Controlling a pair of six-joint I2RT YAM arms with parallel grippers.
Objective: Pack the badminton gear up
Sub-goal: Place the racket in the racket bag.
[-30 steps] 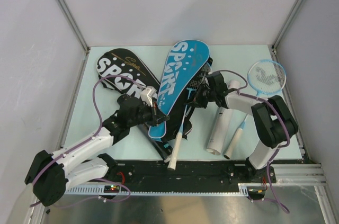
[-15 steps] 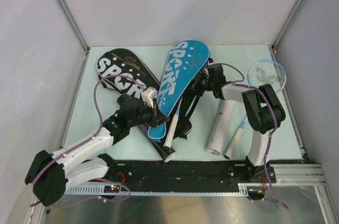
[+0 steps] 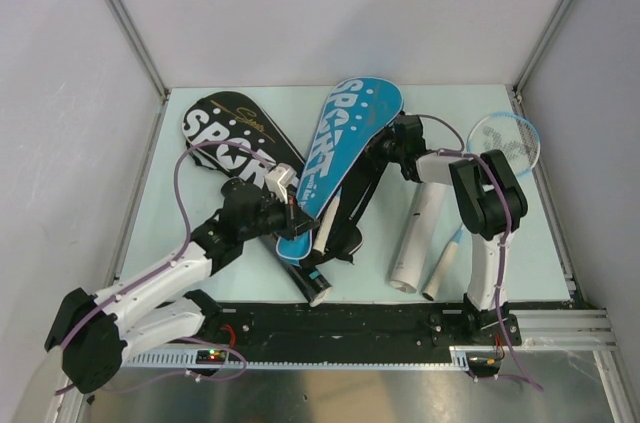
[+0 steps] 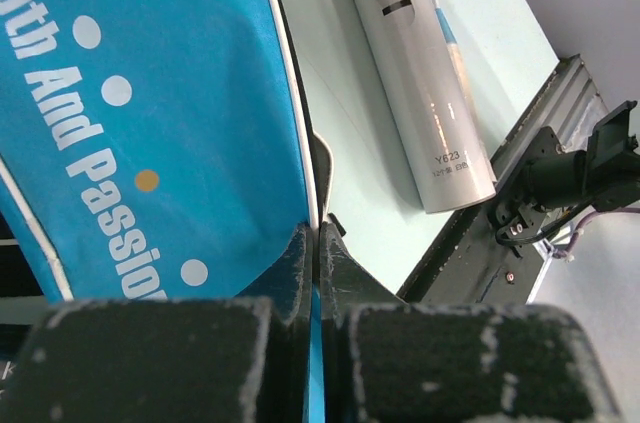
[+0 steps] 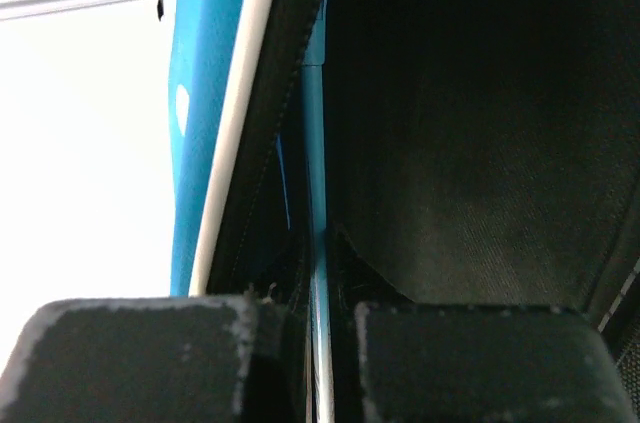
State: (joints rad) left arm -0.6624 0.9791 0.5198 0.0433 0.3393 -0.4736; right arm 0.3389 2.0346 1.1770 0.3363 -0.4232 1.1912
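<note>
The blue "SPORT" cover lies tilted across the middle of the mat, partly over the black "SPORT" cover. My left gripper is shut on the blue cover's lower edge, as the left wrist view shows. My right gripper reaches into the cover's open side and is shut on a thin light-blue racket shaft against the black lining. That racket's white grip lies inside the cover's open side. No shuttlecock is in view.
A long white tube lies right of the covers. A second light-blue racket lies at the far right, its white grip beside the tube. The black base rail runs along the near edge.
My right gripper has pushed toward the far side, and the racket has slid deeper into the blue cover. The cover's head has swung right. The left gripper has stayed in place.
</note>
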